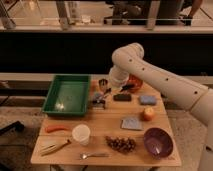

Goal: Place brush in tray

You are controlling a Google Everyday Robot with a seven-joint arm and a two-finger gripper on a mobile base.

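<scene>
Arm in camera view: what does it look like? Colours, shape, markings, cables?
The arm is off-white, built of thick rounded shell segments with a bulbous elbow joint. A row of small dark dots runs along the long link. No external cables or lettering visible. The end effector is off-white, high over the table beside the green tray.

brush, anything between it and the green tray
Between the slim black-handled brush and the large shallow green plastic tray stands a small metal cup, by the tray's right rim.
</scene>
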